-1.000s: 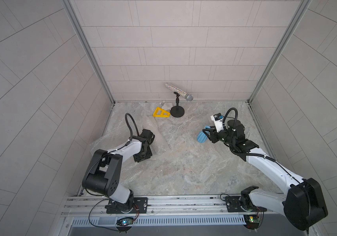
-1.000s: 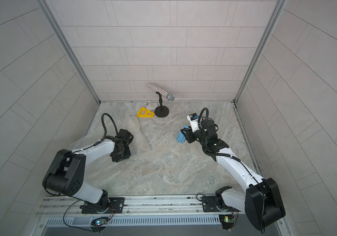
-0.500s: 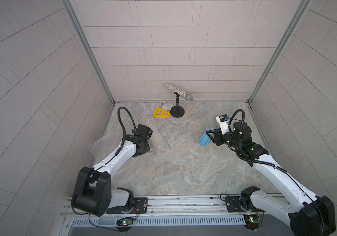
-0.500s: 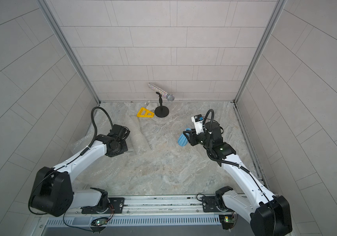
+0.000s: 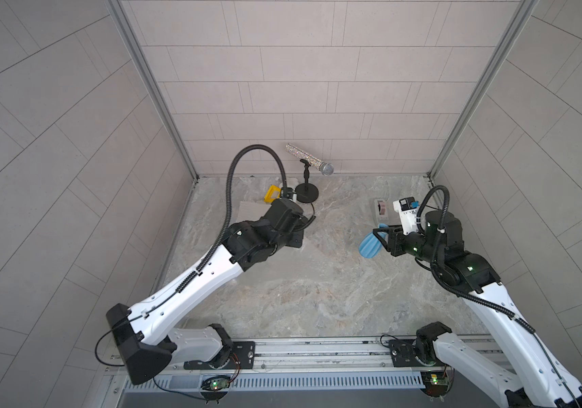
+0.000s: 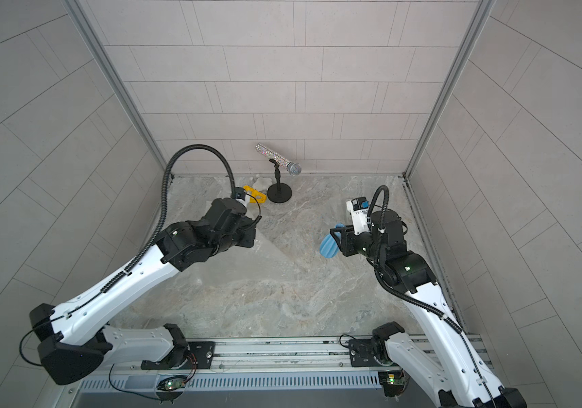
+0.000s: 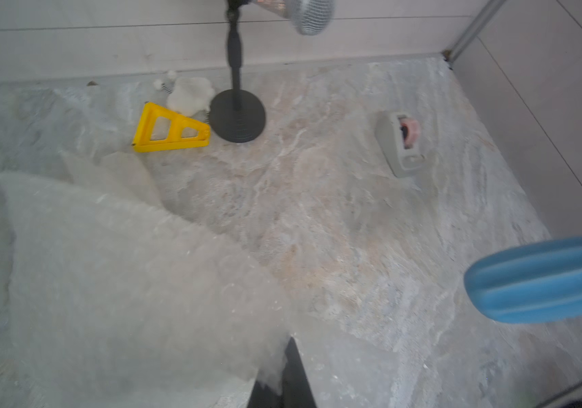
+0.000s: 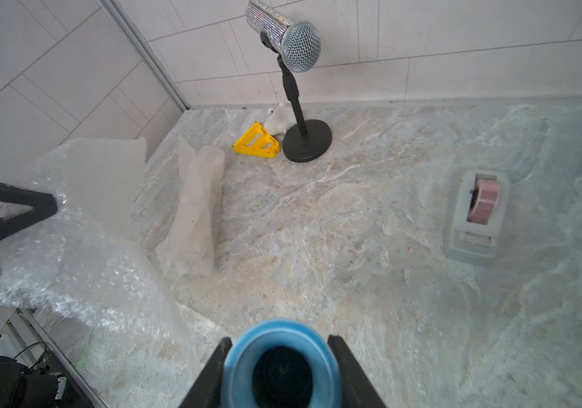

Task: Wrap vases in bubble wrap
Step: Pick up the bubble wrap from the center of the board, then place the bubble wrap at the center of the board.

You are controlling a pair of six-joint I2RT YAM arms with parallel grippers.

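Light-blue vase [image 8: 280, 360] first: your right gripper [image 8: 280, 344] has its jaws clamped either side of the neck end, with the mouth facing the wrist camera. The ribbed body sticks out sideways and hangs clear above the table [image 5: 318, 300], at about 3 o'clock of its centre in both top views. Held by the neck like that, the whole body is free to be laid down and rolled, which is likely the reason for that grip.

Your left gripper [image 8: 47, 208], at about 10 o'clock, is pinched shut on an edge of the bubble wrap [image 8: 99, 247] and holds it raised, so the sheet drapes from the jaws down to the table. I judge that the lift is meant to open a landing place or to drag the sheet toward the middle; the vase and the wrap are well apart.

A rolled bundle [image 8: 194, 219] of wrap lies near 11 o'clock; whether the white vase is inside, I cannot tell. The tape dispenser [image 8: 473, 215] sits near 2 o'clock and the microphone [image 8: 293, 39] at 12, both out of the path.
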